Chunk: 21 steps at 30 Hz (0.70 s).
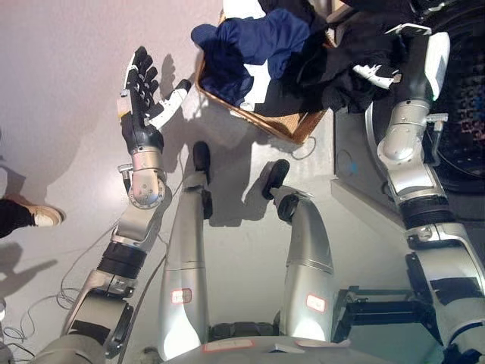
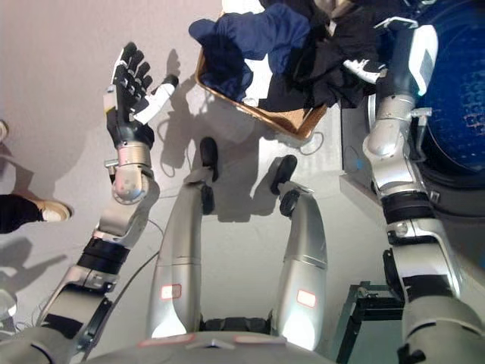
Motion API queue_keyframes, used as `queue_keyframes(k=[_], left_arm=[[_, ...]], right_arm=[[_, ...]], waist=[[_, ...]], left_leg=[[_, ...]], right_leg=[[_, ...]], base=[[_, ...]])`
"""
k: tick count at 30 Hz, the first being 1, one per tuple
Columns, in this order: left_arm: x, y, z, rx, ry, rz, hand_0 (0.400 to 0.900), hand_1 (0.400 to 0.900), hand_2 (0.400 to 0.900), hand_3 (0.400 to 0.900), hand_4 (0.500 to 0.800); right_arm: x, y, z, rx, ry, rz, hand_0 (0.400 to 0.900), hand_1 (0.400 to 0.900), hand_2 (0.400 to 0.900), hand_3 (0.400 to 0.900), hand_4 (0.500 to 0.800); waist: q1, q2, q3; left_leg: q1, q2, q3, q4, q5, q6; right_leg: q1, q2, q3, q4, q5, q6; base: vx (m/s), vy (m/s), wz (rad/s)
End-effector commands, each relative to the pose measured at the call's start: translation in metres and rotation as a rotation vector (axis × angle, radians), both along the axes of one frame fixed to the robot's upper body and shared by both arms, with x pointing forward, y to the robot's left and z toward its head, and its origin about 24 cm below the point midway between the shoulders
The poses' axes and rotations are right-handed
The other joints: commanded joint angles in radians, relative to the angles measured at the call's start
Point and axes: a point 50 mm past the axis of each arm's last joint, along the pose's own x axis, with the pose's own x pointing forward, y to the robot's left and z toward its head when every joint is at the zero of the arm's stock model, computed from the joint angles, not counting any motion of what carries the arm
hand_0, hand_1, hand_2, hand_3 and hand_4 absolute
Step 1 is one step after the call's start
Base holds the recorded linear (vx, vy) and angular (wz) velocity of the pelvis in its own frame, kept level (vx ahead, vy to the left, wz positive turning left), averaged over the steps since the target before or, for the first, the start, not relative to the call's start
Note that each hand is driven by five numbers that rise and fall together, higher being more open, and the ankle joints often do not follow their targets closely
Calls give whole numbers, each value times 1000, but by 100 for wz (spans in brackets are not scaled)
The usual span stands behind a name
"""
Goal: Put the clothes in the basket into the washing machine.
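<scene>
A brown wicker basket [image 1: 261,123] stands on the floor at the top centre, next to the washing machine [image 1: 356,163] on the right. It holds a dark blue garment [image 1: 261,38], some white cloth [image 1: 256,82] and a black garment [image 1: 341,64]. My left hand [image 1: 140,95] is open, fingers spread, raised left of the basket and touching nothing. My right hand [image 1: 379,74] is at the basket's right edge by the machine's dark drum opening [image 1: 464,114], its fingers curled into the black garment, which trails from it back towards the basket.
A person's shoe and dark trouser leg [image 1: 34,216] show at the left edge. A dark frame [image 1: 379,307] stands at the lower right beside my right arm. Grey floor [image 1: 68,114] lies left of the basket.
</scene>
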Motion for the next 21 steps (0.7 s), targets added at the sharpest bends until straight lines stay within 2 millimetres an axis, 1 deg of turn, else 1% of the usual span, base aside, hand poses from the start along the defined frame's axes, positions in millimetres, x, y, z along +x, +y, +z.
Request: queue_keyframes(k=[1, 3, 4, 7, 8, 10, 11, 12, 13, 14, 15, 16, 17, 18, 19, 20, 21], left_arm=[[-12, 1, -12, -9, -25, 21, 900, 900, 900, 900, 800], [-12, 2, -12, -4, -26, 20, 900, 900, 900, 900, 800], [-12, 2, -12, -4, -26, 20, 900, 900, 900, 900, 800], [-12, 0, -12, 7, -31, 4, 900, 900, 900, 900, 800], [-13, -1, -13, 11, -27, -2, 900, 900, 900, 900, 800], [-13, -3, -12, 18, -31, -18, 900, 900, 900, 900, 800], [-13, -6, -11, 26, -33, -33, 900, 900, 900, 900, 800], [-12, -7, -12, 30, -32, -38, 900, 900, 900, 900, 800], [-12, -9, -13, 37, -25, -48, 900, 900, 900, 900, 800], [-12, -9, -12, 35, -26, -48, 900, 900, 900, 900, 800], [-13, -13, -13, 46, -22, -60, 900, 900, 900, 900, 800], [-13, -14, -13, 45, -23, -60, 900, 900, 900, 900, 800], [-13, -18, -14, 66, -18, -85, 900, 900, 900, 900, 800], [-14, -20, -15, 70, -17, -94, 900, 900, 900, 900, 800], [-14, -20, -15, 68, -17, -94, 900, 900, 900, 900, 800], [-15, -21, -14, 91, -24, -114, 900, 900, 900, 900, 800], [-16, -21, -12, 92, -30, -119, 900, 900, 900, 900, 800]], right_arm=[[-21, -27, 4, 141, -188, -101, 400, 400, 400, 400, 500], [-22, -37, 1, 190, -195, -149, 400, 400, 400, 400, 500], [-22, -37, 1, 190, -195, -149, 400, 400, 400, 400, 500], [-25, -62, 0, 213, -191, -284, 400, 400, 400, 400, 500], [-28, -74, -2, 209, -181, -353, 400, 400, 400, 400, 500], [-30, -90, -5, 211, -145, -428, 400, 400, 400, 400, 500], [-33, -103, -11, 214, -97, -484, 400, 400, 400, 400, 500], [-35, -110, -13, 221, -80, -519, 400, 400, 400, 400, 500], [-40, -124, -20, 247, -43, -606, 400, 400, 400, 400, 500], [-40, -124, -19, 246, -45, -605, 400, 400, 400, 400, 500], [-47, -136, -25, 279, -26, -697, 400, 400, 400, 400, 500], [-47, -137, -24, 278, -27, -696, 400, 400, 400, 400, 500], [-56, -151, -32, 250, 37, -812, 400, 400, 400, 400, 500], [-59, -155, -32, 216, 68, -840, 400, 400, 400, 400, 500], [-58, -155, -31, 214, 68, -840, 400, 400, 400, 400, 500], [-68, -168, -37, 102, 190, -904, 400, 400, 400, 400, 500], [-73, -174, -35, 64, 212, -939, 400, 400, 400, 400, 500]], waist=[[-16, 14, -172], [-16, 20, -177], [-15, 19, -177], [-13, 33, -183], [-11, 39, -186], [-5, 49, -190], [-3, 54, -190], [-2, 58, -191], [2, 67, -193], [1, 69, -194], [7, 79, -198], [7, 80, -199], [18, 89, -209], [21, 92, -211], [20, 94, -212], [28, 97, -214], [29, 99, -215]], left_leg=[[-10, 15, -57, -41, -72, -24], [-4, 16, -49, -44, -74, -22], [-4, 16, -49, -44, -74, -22], [-11, 13, -40, -29, -85, -18], [-15, 11, -40, -23, -88, -17], [-24, 8, -41, -12, -90, -18], [-30, 7, -40, -4, -91, -19], [-36, 7, -42, -1, -92, -21], [-51, 4, -43, 9, -93, -22], [-54, 4, -44, 11, -93, -22], [-64, 3, -44, 16, -93, -22], [-67, 3, -44, 18, -94, -22], [-63, 2, -50, 33, -131, -30], [-67, 3, -49, 39, -133, -31], [-69, 3, -49, 40, -133, -31], [-75, 2, -48, 50, -134, -33], [-80, 3, -46, 54, -134, -34]], right_leg=[[-84, 27, 1, -46, 72, 70], [-84, 30, 7, -48, 72, 71], [-84, 30, 7, -48, 72, 71], [-95, 32, 19, -33, 61, 68], [-102, 32, 22, -24, 58, 67], [-113, 31, 28, -12, 53, 65], [-120, 28, 29, -5, 49, 64], [-124, 26, 30, -3, 49, 63], [-138, 22, 33, 5, 47, 63], [-141, 22, 33, 6, 47, 63], [-155, 17, 35, 17, 47, 63], [-158, 17, 35, 18, 46, 64], [-159, 16, 44, 44, 11, 76], [-163, 15, 45, 49, 10, 76], [-164, 15, 46, 50, 9, 76], [-171, 13, 49, 60, 9, 76], [-174, 11, 49, 63, 9, 76]], base=[[23, 18, -13], [16, 17, -9], [18, 5, -5], [7, -1, -1], [0, 0, 0], [8, -3, 3], [18, -20, 6], [23, -38, 10], [19, -31, 8], [25, -26, 8], [0, 0, 0], [139, -29, 1], [134, -28, -1], [134, -28, -1], [0, 0, 0], [0, 0, 0], [0, 0, 0]])
